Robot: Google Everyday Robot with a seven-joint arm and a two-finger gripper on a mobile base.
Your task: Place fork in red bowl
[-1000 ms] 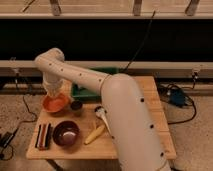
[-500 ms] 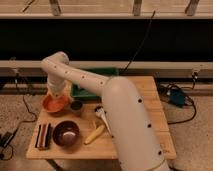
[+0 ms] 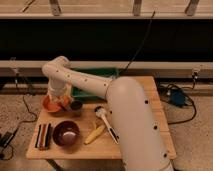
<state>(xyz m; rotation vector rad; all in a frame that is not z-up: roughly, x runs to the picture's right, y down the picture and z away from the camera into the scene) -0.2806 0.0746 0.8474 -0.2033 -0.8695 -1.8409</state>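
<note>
The gripper (image 3: 58,99) is held low over the red bowl (image 3: 53,106) — whether its fingers are apart or together cannot be told. The fork cannot be made out. The placing step is judged in hand; withdrawal is called for next.

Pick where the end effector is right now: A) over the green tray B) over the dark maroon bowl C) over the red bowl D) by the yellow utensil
C: the end effector hangs directly over the red bowl, at the table's left rear.
</note>
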